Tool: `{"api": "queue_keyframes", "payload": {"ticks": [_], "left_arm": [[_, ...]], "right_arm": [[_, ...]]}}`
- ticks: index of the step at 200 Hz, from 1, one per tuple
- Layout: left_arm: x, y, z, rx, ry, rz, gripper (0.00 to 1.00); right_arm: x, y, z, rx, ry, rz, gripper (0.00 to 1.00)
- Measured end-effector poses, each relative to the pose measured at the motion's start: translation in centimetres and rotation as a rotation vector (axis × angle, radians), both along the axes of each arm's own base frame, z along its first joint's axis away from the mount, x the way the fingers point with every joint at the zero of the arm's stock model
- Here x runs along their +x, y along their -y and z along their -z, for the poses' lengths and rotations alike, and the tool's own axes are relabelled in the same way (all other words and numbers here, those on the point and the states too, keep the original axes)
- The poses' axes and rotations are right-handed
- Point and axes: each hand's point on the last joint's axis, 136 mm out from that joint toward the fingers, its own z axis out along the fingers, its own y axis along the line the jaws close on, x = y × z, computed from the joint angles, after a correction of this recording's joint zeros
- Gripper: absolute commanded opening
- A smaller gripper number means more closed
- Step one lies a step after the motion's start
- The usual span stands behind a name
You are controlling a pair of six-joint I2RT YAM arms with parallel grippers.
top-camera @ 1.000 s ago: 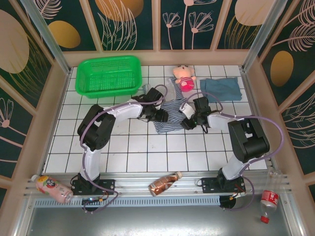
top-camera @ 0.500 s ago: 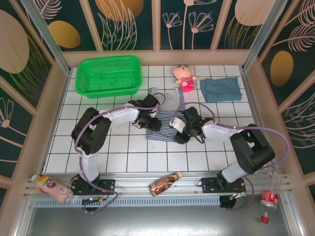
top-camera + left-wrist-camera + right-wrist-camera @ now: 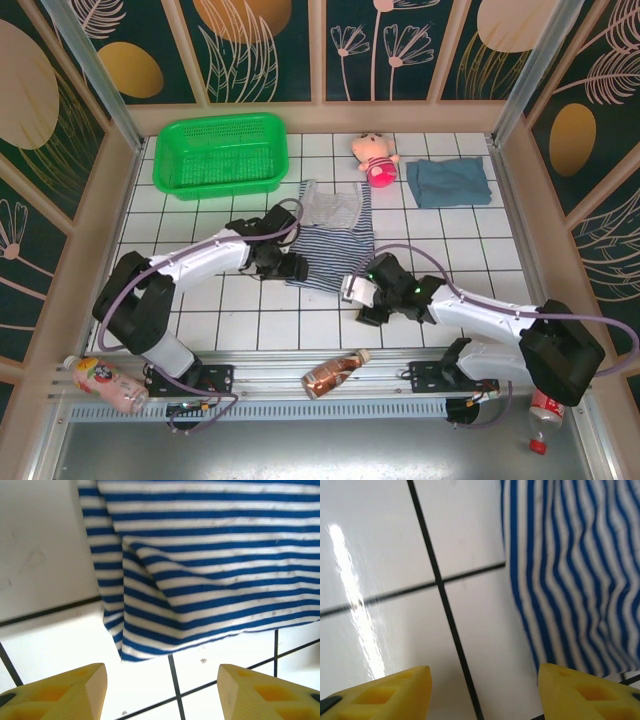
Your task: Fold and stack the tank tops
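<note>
- Where the left gripper (image 3: 162, 692) hung over the white tiled table (image 3: 45, 555), its two yellow fingers (image 3: 65, 692) stood well apart and held nothing; bare tile and a black grout line lay in the gap.
- Striped tank top (image 3: 200, 570): navy and white, lay flat on the tile just ahead of the left jaws. Its hem corner lay nearest the left-hand finger, and a soft crease ran up from that corner. It touched neither finger.
- Right gripper (image 3: 485, 695): jaws likewise spread, gripping nothing, with glossy tile and crossing grout lines beneath them.
- The same striped top lay ahead of the right jaws and off to their right side, its edge running away from the right-hand finger and clear of it.
- Seen from above, the striped top lay between and beyond the two sets of jaws: the left jaws were beside its near left edge, the right jaws just past its near right corner. Its far part showed pale grey.
- Teal tank top (image 3: 450, 183): a compact rectangle, well beyond the right jaws and well apart from the striped top.
- Pink doll (image 3: 375, 157): beyond the striped top, near the teal one.
- Green basket (image 3: 220, 122): well beyond the left jaws.
- Three bottles (image 3: 335, 372): behind both grippers, along the near rail (image 3: 260, 360).
</note>
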Motion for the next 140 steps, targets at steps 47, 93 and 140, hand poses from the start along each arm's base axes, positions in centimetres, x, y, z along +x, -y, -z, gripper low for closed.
{"api": "queue_keyframes", "payload": {"ticks": [47,93,140], "left_arm": [[0.2,0.7,1.4,-0.047,-0.016,-0.06,0.59],[-0.3,0.2,3.8,-0.019,-0.051,-0.079,0.53],[-0.1,-0.3,4.2,0.004,-0.053,-0.109,0.31]], "right_arm": [[2.5,-0.4,0.0,-0.001,0.107,0.047,0.58],[3.5,-0.9,0.0,0.01,0.144,0.056,0.56],[4.0,-0.1,-0.6,-0.053,0.239,0.064,0.55]]}}
